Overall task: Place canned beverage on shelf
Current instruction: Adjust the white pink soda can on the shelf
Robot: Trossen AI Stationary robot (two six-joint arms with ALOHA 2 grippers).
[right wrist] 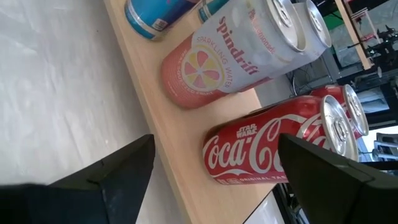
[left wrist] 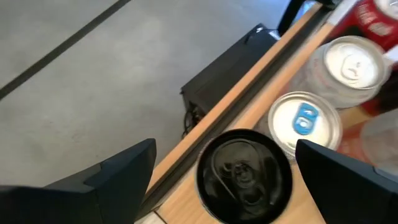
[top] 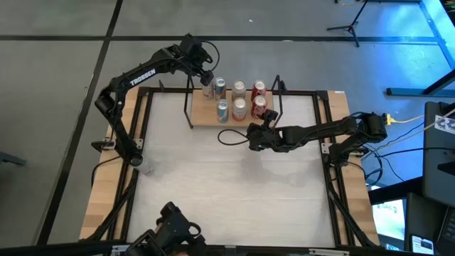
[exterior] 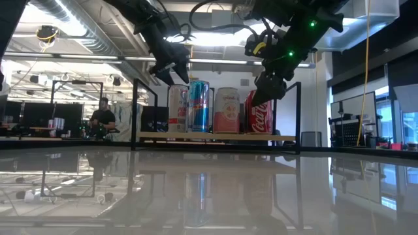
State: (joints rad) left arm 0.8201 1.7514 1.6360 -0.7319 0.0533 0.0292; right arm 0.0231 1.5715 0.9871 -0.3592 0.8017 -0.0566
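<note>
The shelf (top: 206,122) stands at the table's far edge and bears several upright cans in two rows. My left gripper (top: 207,80) hangs open above the black-topped can (left wrist: 244,175) at the shelf's far left corner. Its fingers stand on either side of that can, apart from it. A blue-tabbed can (left wrist: 305,121) stands beside it. My right gripper (top: 261,121) is open at the shelf's near right. It faces the red Coca-Cola can (right wrist: 273,146), which stands on the board (right wrist: 168,124), and touches nothing. In the low view the cans (exterior: 198,106) stand in a row.
The shelf's black rod uprights (top: 190,99) (top: 279,96) rise at both ends, close to each gripper. A black cable loop (top: 227,136) hangs above the white table in front of the shelf. The table's near half (top: 227,192) is free room. A person (exterior: 102,117) sits far back in the room.
</note>
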